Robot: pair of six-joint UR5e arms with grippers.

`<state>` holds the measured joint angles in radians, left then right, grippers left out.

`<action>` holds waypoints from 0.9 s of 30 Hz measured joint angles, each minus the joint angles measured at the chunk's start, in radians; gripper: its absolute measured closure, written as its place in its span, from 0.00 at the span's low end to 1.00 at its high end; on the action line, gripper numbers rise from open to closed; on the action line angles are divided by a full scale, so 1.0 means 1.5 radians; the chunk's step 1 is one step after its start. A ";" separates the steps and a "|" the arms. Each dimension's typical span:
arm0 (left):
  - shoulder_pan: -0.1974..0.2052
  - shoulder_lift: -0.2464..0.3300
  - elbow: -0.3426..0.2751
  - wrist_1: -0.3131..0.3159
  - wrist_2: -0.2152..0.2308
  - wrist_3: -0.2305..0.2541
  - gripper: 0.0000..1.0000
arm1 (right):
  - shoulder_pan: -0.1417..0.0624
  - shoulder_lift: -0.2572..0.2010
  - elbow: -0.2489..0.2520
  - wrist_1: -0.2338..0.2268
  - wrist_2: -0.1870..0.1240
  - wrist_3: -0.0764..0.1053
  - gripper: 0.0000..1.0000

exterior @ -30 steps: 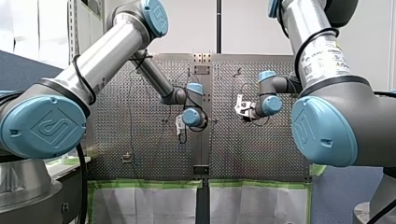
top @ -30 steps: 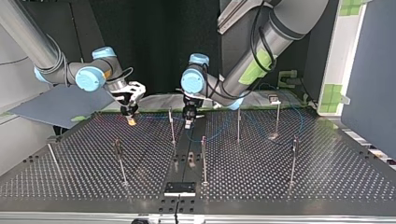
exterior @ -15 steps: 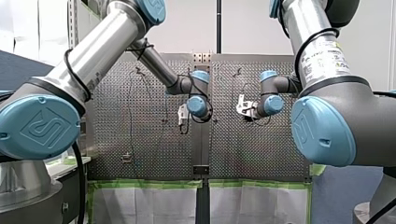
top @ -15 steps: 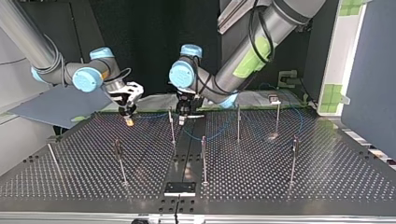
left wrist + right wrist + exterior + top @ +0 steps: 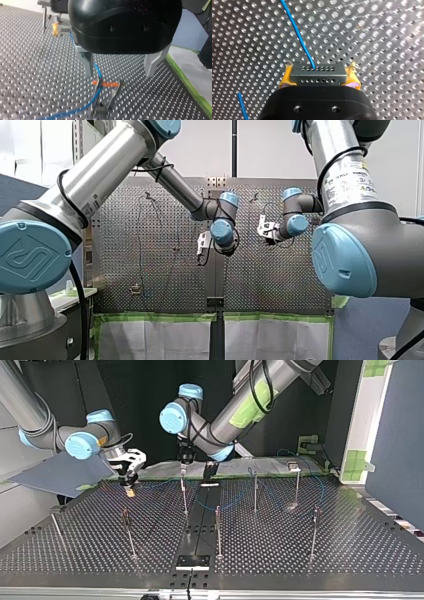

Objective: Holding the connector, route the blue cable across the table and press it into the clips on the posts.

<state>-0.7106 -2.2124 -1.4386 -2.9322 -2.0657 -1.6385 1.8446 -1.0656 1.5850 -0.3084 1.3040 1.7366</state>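
Holding: my right gripper [image 5: 319,75] pinches the connector [image 5: 318,78] between yellow pads.
Left jaws: my left gripper [image 5: 120,65] is spread above the clip [image 5: 108,84].
Cable: the blue cable [image 5: 98,71] crosses the clip's end, beside one finger.
Risk: pressing off-centre could push it past the clip.

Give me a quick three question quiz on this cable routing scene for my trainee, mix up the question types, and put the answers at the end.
1. True or false: my right arm's jaws are shut on the connector.
2. In the left wrist view, which thing does the blue cable meet below the jaws? A. an orange-tipped clip; B. a green cup; C. a red box.
3. Fill in: my left arm's jaws stand ____.
Key: 1 true; 2 A; 3 open.
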 joint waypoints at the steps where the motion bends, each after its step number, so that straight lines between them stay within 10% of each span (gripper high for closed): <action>1: -0.007 0.000 0.002 0.002 -0.007 -0.003 0.00 | -0.002 -0.001 0.001 0.000 0.000 -0.001 1.00; 16: -0.093 -0.057 0.079 0.022 -0.049 -0.061 0.00 | -0.028 -0.005 0.017 -0.004 -0.019 -0.029 1.00; 27: -0.093 -0.115 0.138 0.012 -0.070 -0.074 0.00 | -0.034 -0.005 0.021 -0.002 -0.046 -0.045 1.00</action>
<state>-0.8501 -2.3850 -1.2321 -2.9139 -2.1705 -1.7500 1.7928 -1.0738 1.6168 -0.3121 1.2344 1.6694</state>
